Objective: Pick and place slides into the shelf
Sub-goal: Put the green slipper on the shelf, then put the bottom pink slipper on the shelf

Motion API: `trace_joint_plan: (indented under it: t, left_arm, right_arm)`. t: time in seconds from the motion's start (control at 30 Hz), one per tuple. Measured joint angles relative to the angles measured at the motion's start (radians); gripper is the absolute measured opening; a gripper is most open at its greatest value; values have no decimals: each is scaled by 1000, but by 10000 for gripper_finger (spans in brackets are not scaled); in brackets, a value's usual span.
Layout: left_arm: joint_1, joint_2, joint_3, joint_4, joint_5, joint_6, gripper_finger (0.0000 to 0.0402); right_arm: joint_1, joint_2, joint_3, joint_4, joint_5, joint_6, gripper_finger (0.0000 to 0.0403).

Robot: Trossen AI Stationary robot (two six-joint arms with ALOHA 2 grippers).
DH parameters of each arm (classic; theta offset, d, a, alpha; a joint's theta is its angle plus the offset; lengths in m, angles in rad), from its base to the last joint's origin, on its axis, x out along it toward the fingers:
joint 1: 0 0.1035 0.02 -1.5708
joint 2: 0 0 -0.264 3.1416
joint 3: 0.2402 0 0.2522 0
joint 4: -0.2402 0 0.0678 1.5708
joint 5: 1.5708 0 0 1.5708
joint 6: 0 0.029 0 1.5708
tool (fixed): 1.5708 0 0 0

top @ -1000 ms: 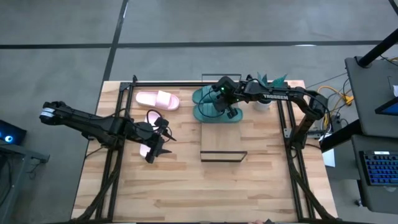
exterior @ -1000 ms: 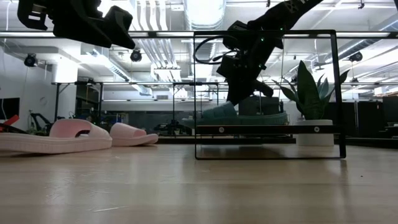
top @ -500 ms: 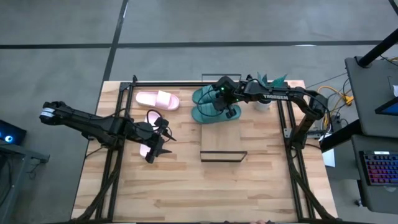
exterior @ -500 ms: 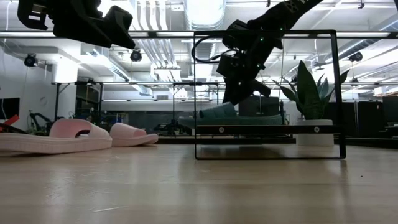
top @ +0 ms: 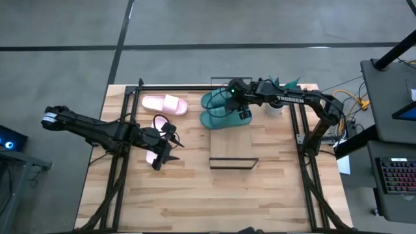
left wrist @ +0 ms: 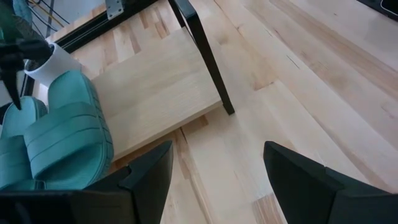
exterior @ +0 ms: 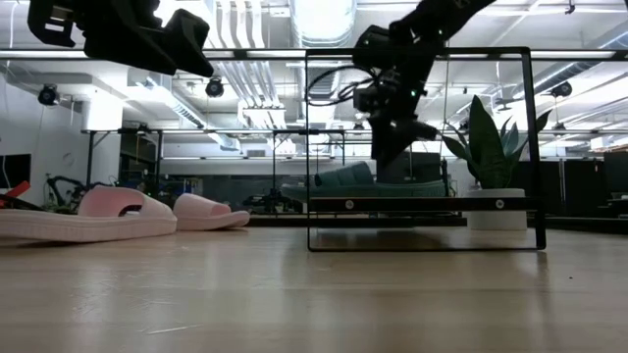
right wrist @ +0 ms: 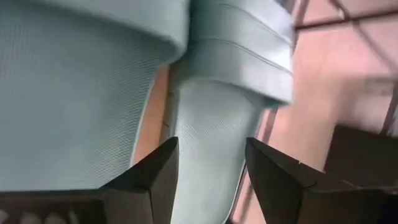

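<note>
— Where are the slides right now?
— The two teal slides (top: 218, 109) lie side by side on the far end of the shelf (top: 232, 146), on its light wood top. The two pink slides sit on the table (top: 195, 195) to the left of it: one pink slide (top: 164, 103) near the far edge, the other pink slide (top: 156, 123) partly hidden under the left arm.

— And the right gripper?
— The right gripper (top: 243, 112) hangs just above the teal slides, fingers (right wrist: 283, 180) apart, holding nothing.

— The left one?
— The left gripper (top: 164, 156) hovers over the table near the closer pink slide. Its fingers (left wrist: 149, 180) are spread wide, with only bare wood between them.
</note>
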Motion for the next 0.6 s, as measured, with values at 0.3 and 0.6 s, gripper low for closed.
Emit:
trace_joint_plan:
  t: [0.3, 0.6]
  left_arm:
    - [0, 0, 0, 102, -3, 3, 235]
    - [0, -1, 0, 147, -3, -1, 235]
  right_arm:
    - [28, -97, 114, -182, -183, 452, 152]
    - [217, -374, -22, -56, -194, 552, 143]
